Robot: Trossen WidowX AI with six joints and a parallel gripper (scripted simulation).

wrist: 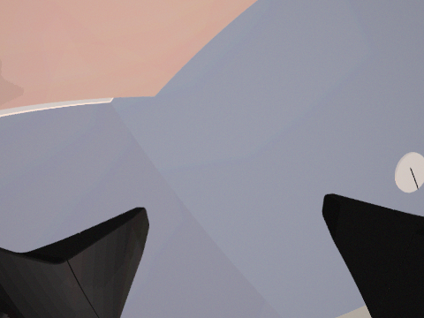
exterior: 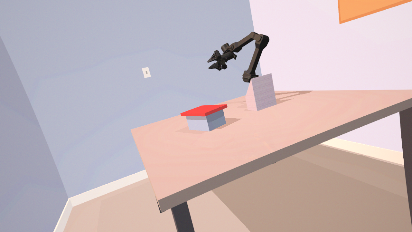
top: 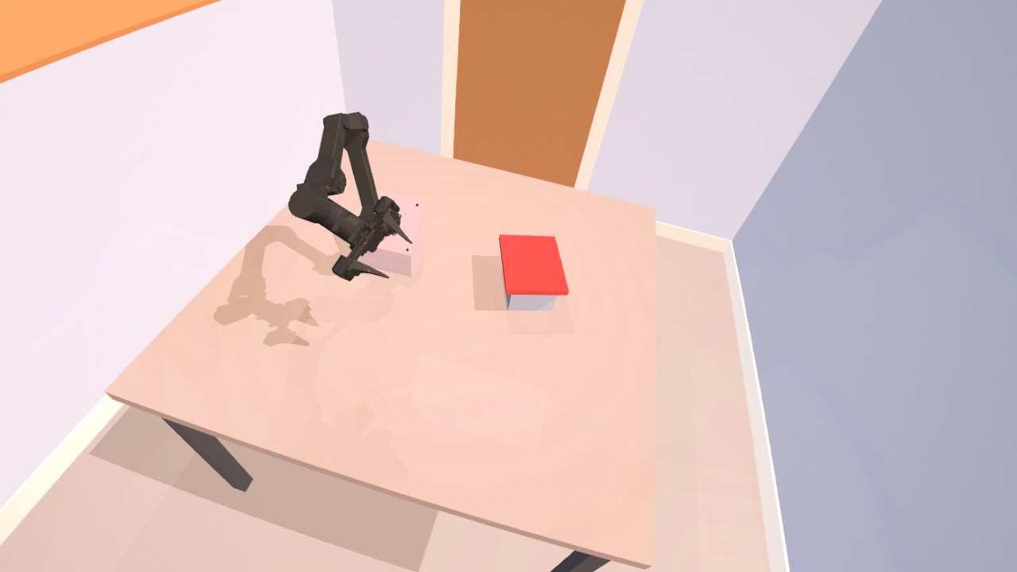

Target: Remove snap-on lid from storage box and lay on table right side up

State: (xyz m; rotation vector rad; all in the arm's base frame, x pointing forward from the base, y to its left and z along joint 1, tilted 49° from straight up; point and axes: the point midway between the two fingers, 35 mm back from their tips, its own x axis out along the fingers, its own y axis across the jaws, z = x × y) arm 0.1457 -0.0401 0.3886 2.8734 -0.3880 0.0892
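Hand point(exterior: 213, 61) hanging high above the surface point(exterior: 259, 138), spread wide and gripping nothing, well apart from the box point(exterior: 206, 122). Lid point(top: 532, 264) sitting flat and red on top of that box near the middle of the surface, seemingly snapped on, leaving the removal not yet begun. Arm point(exterior: 255, 54) rising from a pale block point(exterior: 260, 93), probably keeping the hand up and wide for a free descent onto the lid's rim without nudging the box.
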